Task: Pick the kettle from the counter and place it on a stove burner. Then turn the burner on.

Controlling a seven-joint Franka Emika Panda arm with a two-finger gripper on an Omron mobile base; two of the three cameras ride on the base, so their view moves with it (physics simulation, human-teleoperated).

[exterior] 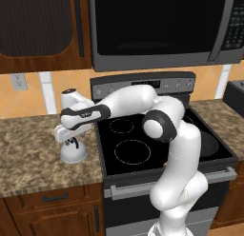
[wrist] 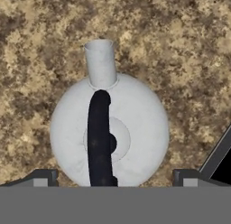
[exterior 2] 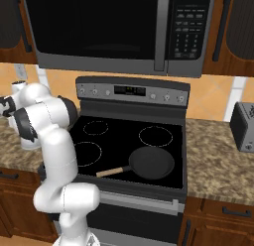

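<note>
- We see the kettle (wrist: 109,133) from directly above in the hand view: a pale dome with its spout (wrist: 100,63) pointing to 12 o'clock and its black handle (wrist: 99,139) running from the centre toward 6 o'clock.
- The kettle (exterior: 73,152) stands upright on the counter (exterior: 33,159), just beside the left edge of the black cooktop (exterior: 143,149); in the left base view it lies at about 9 o'clock from the near ringed circle.
- The end effector (wrist: 113,178) is spread wide, and we see its 2 fingertips (wrist: 43,178) flanking the kettle's near rim, one at 7 o'clock and one at 5 o'clock, with no visible contact and nothing held.
- In the left base view the end effector (exterior: 71,141) hangs directly over the kettle, pointing down.
- The stove burner (exterior: 132,152) is the large white-ringed circle at the near left of the cooktop; we see it bare.
- A black frying pan (exterior 2: 151,163) with a wooden handle (exterior 2: 111,171) sits at the near right of the cooktop, its handle pointing to 8 o'clock in the right base view.
- A microwave (exterior 2: 114,29) hangs above the stove, and a toaster (exterior 2: 244,126) stands on the counter at 3 o'clock.
</note>
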